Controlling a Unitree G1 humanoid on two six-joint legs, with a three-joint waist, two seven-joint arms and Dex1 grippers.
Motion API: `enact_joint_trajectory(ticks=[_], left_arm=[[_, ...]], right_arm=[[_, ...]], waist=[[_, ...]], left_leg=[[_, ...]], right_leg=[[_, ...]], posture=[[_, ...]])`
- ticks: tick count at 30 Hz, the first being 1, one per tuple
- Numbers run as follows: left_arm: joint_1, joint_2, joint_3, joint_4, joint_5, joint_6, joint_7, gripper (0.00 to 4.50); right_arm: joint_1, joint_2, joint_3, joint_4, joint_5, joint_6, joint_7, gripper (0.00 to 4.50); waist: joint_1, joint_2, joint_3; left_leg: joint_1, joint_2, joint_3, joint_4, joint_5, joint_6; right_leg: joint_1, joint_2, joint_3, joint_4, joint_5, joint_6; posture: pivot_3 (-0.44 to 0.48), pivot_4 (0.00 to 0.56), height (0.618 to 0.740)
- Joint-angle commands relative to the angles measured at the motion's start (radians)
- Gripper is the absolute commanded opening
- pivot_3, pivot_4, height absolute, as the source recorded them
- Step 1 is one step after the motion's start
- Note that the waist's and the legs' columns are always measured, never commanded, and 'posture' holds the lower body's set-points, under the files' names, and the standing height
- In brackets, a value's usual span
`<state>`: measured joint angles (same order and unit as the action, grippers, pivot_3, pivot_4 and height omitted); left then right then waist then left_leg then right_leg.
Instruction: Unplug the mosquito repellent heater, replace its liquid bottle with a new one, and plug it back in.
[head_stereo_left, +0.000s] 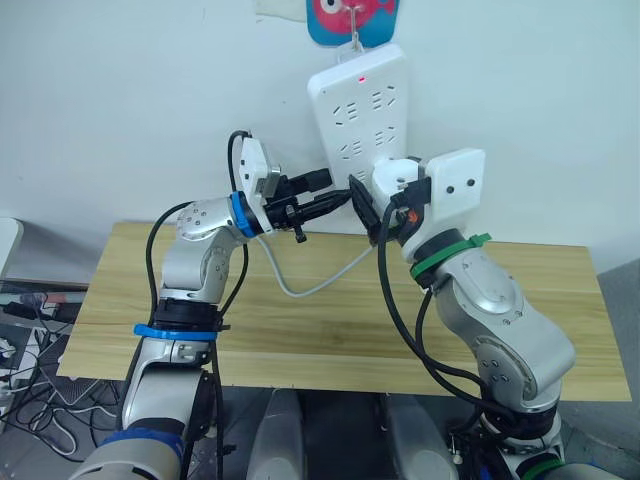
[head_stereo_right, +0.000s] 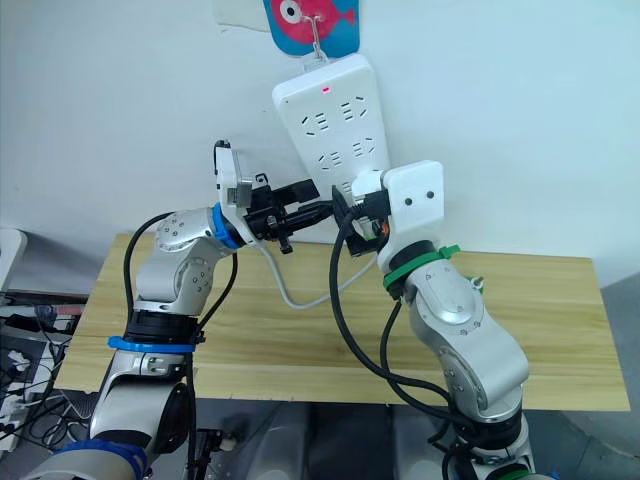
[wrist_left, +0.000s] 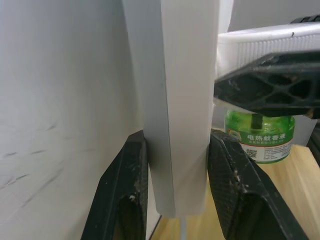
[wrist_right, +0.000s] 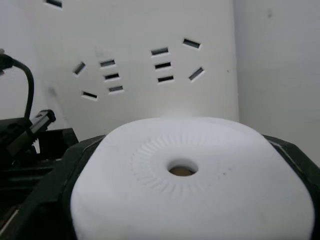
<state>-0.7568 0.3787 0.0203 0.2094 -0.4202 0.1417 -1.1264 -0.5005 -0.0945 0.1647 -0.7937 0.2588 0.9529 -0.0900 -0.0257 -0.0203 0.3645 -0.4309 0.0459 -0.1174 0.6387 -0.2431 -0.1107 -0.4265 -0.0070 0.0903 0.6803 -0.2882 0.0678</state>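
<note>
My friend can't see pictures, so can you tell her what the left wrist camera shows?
Two black fingers of the left gripper squeeze the edge of a long white power strip hanging by a white wall. Just past it, another black gripper finger stands beside a white heater with a green liquid bottle underneath, above a wooden table.

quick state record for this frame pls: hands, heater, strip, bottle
left hand: shut on the lower edge of the power strip, one finger on each side
right hand: opening around the heater, fingers on both its sides
heater: white, at the strip's lower part; whether its plug is seated cannot be told
bottle: green, hangs under the heater
power strip: hangs on the wall, red light lit
table: wooden, below both arms
</note>
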Motion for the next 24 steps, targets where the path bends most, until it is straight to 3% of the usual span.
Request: enact_joint_trajectory(ticks=[1,8,13,16,19,24], left_arm=[[0.003,0.003,-0.048,-0.022,0.016,-0.014,-0.038,1.29],[-0.007,0.002,-0.051,0.013,0.020,-0.029,-0.037,1.29],[-0.012,0.004,-0.052,0.028,0.021,-0.035,-0.039,1.29],[-0.014,0.009,-0.050,0.041,0.021,-0.040,-0.047,1.29],[-0.021,0.016,-0.049,0.085,0.037,-0.084,-0.062,1.29],[-0.047,0.017,-0.040,0.146,0.032,-0.084,-0.077,2.85]], right_arm=[[0.014,0.004,-0.030,-0.110,0.023,0.031,0.018,4.45],[0.065,-0.015,-0.055,-0.246,0.087,0.142,0.045,4.45],[0.116,-0.110,-0.087,-0.253,0.204,0.082,0.022,4.45],[0.159,-0.227,-0.122,-0.253,0.350,-0.007,-0.026,4.45],[0.261,-0.425,-0.178,-0.253,0.524,-0.145,-0.056,4.45],[0.359,-0.642,-0.234,-0.253,0.672,-0.281,-0.109,4.50]], waist=[[0.001,0.000,0.000],[0.001,0.000,0.000],[0.000,0.000,0.000],[0.001,0.000,0.000],[0.003,0.000,0.000],[-0.003,-0.001,0.000]], left_leg=[[-0.001,0.000,0.001,0.000,0.000,0.000],[-0.001,-0.001,0.000,0.000,0.000,0.000],[-0.001,-0.001,0.000,0.003,0.000,0.000],[-0.001,-0.001,0.000,0.002,0.000,0.000],[-0.001,-0.002,0.001,0.002,0.000,0.000],[-0.001,-0.002,0.001,0.004,-0.002,0.003]], right_leg=[[0.000,-0.001,-0.001,0.000,0.000,0.000],[0.000,-0.003,-0.002,0.000,0.000,0.000],[0.002,-0.002,-0.002,0.001,0.000,0.000],[0.001,-0.002,-0.002,0.001,0.000,0.000],[0.002,-0.003,-0.002,0.000,0.000,0.000],[0.002,-0.003,-0.001,0.001,0.000,0.000]], posture=[[0.069,0.354,0.740],[0.060,0.354,0.740],[0.060,0.355,0.740],[0.059,0.353,0.740],[0.055,0.342,0.740],[0.055,0.338,0.740]])
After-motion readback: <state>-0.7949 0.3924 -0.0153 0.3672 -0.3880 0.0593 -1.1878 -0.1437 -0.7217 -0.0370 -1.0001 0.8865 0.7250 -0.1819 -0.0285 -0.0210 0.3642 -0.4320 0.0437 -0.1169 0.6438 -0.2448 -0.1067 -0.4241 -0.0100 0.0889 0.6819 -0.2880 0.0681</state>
